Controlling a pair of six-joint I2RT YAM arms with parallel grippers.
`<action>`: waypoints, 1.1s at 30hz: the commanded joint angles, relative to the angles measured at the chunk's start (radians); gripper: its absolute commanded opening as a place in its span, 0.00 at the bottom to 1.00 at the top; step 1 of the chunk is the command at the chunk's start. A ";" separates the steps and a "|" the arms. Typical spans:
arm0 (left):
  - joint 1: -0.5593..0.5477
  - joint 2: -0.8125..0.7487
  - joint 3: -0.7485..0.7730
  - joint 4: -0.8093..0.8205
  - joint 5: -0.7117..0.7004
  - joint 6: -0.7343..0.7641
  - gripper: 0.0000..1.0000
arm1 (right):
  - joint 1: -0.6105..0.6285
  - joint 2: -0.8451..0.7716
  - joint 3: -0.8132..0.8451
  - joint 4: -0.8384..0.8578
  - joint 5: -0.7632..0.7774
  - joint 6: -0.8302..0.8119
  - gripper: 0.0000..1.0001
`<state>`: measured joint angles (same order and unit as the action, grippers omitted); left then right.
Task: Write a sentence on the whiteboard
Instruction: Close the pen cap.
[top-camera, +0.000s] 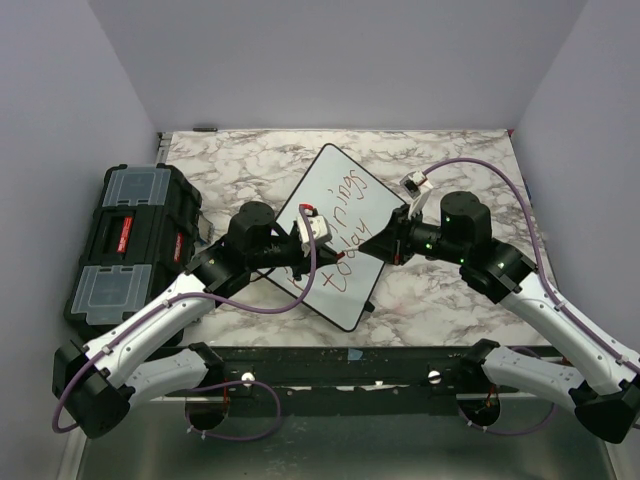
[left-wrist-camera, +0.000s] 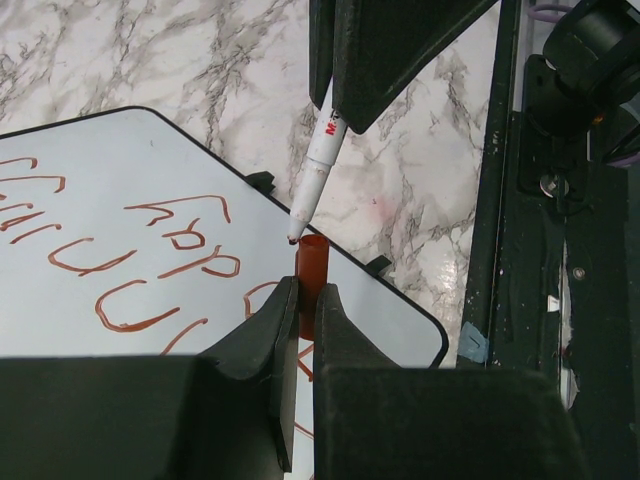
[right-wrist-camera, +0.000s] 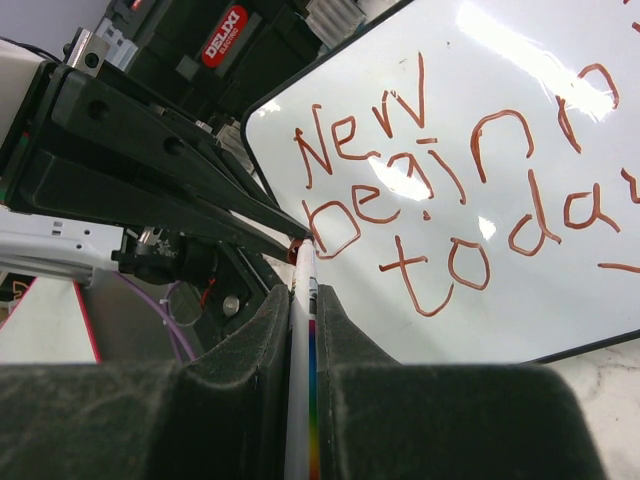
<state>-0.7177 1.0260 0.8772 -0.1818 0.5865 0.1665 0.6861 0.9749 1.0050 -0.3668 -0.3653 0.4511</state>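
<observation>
1. Top view: the whiteboard (top-camera: 372, 200) lies flat on the marble table (top-camera: 250, 165), turned diamond-wise, mid table. A black toolbox (top-camera: 130, 235) sits off its left side, apart. The sentence (top-camera: 345, 262) is in red on the board, and only "ings" and "today" are readable here. The left gripper (top-camera: 312, 250) and right gripper (top-camera: 375, 247) meet tip to tip over the board's middle. Finger state can't be told from this view.
2. Left wrist: the left fingers (left-wrist-camera: 270, 330) are pinched tight on a red marker cap (left-wrist-camera: 313, 262), which is upright with its open end up. The marker (left-wrist-camera: 322, 165) has a white barrel and points tip down, right at the cap's mouth; can't tell if it is in. The right gripper holds it from above. A board corner lies below, with red letters upside down.
3. Right wrist: the right fingers (right-wrist-camera: 255, 350) are nearly closed, clamped on the marker barrel. The barrel runs out between them to the left gripper's tips, with the cap at its far end. The board behind reads "New", "beginn", "toda"; the right edge is cut off.
</observation>
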 joint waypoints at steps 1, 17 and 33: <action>-0.003 -0.003 0.030 0.019 -0.030 -0.005 0.00 | 0.003 0.000 0.010 0.003 -0.035 -0.009 0.01; 0.000 -0.001 0.030 0.023 -0.071 -0.013 0.00 | 0.003 -0.023 0.010 -0.015 -0.020 -0.019 0.01; 0.003 -0.006 0.029 0.025 -0.030 -0.012 0.00 | 0.003 0.025 -0.004 0.039 -0.040 0.002 0.01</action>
<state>-0.7162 1.0260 0.8772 -0.1806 0.5350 0.1562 0.6861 0.9836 1.0050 -0.3592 -0.3882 0.4469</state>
